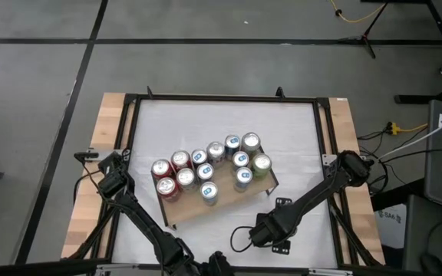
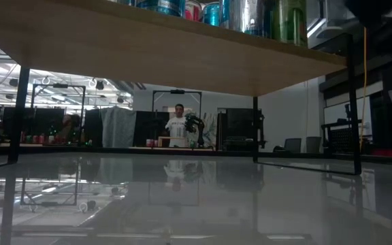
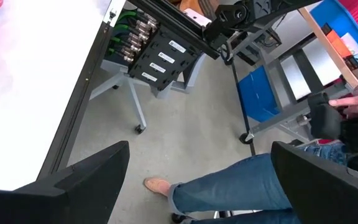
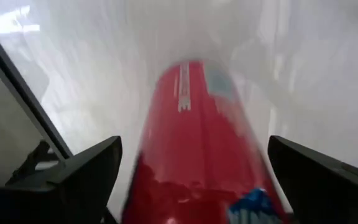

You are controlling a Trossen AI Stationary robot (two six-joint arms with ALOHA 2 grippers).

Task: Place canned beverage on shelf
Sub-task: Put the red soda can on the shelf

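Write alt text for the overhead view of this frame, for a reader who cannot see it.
A wooden shelf with a black frame sits angled on the white table, carrying about a dozen upright cans in two rough rows. The right gripper lies low on the table near the shelf's front right corner, while the left gripper waits at the table's near edge.

The right arm reaches in from the table's (image 1: 305, 138) right edge toward its near side, its gripper (image 1: 271, 238) low over the surface with fingers (image 4: 86, 174) spread wide on either side of a red can (image 4: 197, 149). The left arm stretches from the table's left edge to its near edge, its gripper (image 1: 90, 156) pointing out past that edge, fingers (image 3: 86, 180) wide apart and holding nothing.
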